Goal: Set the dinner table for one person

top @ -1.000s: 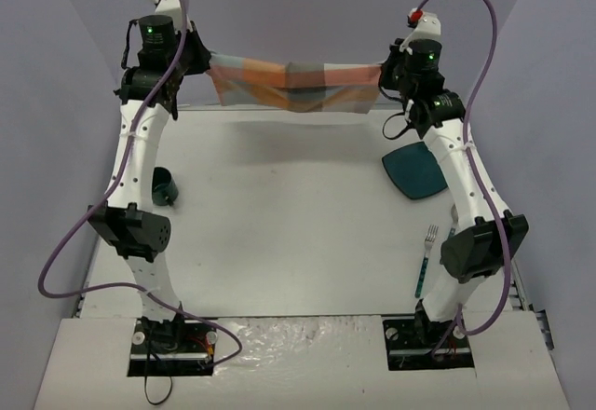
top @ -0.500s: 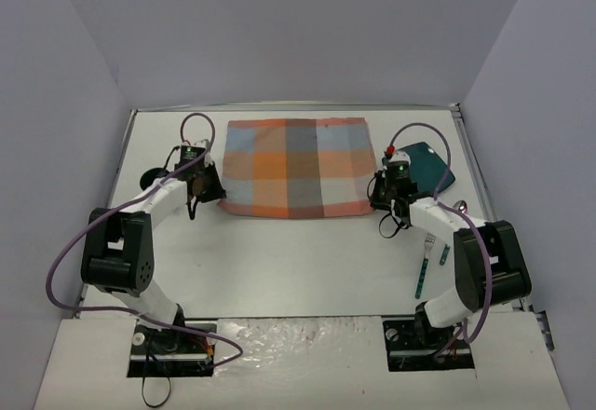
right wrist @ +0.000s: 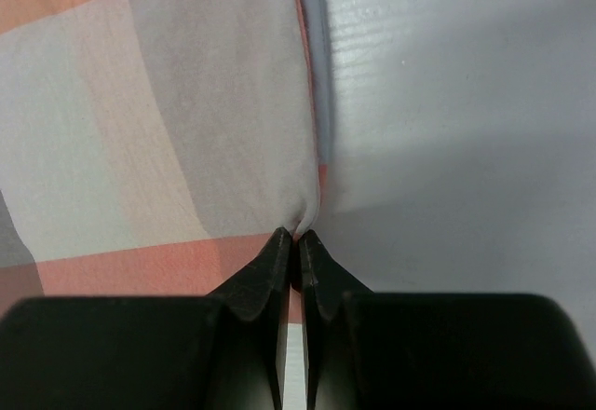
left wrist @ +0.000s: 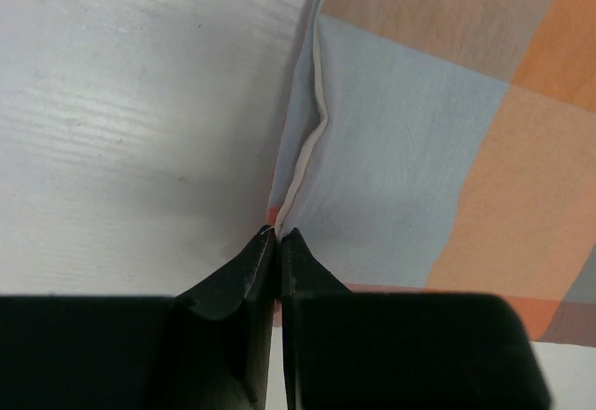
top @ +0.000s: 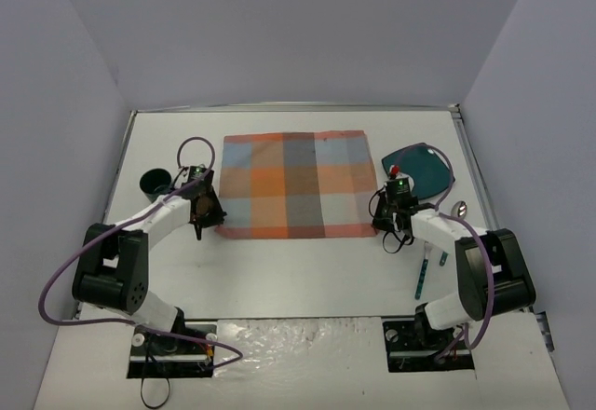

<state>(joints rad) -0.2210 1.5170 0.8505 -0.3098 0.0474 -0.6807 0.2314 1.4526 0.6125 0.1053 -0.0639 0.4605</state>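
Observation:
An orange-blue-grey plaid placemat (top: pixel 293 184) lies flat on the white dinner table (top: pixel 279 270). My left gripper (top: pixel 216 220) is shut on the placemat's near left corner; in the left wrist view (left wrist: pixel 277 235) the cloth (left wrist: pixel 419 149) is pinched between the jaws. My right gripper (top: pixel 377 224) is shut on the near right corner; the right wrist view (right wrist: pixel 298 235) shows the cloth (right wrist: pixel 186 130) puckered at the fingertips. Both grippers are low at the table surface.
A dark teal plate (top: pixel 416 170) lies right of the placemat. A dark cup (top: pixel 155 184) stands at the left. A teal-handled fork (top: pixel 423 278) and a spoon (top: pixel 454 212) lie at the right, by my right arm.
Both grippers have brought the placemat down from the air and pulled it toward the near side, spreading it flat on the table. The cup is still in view.

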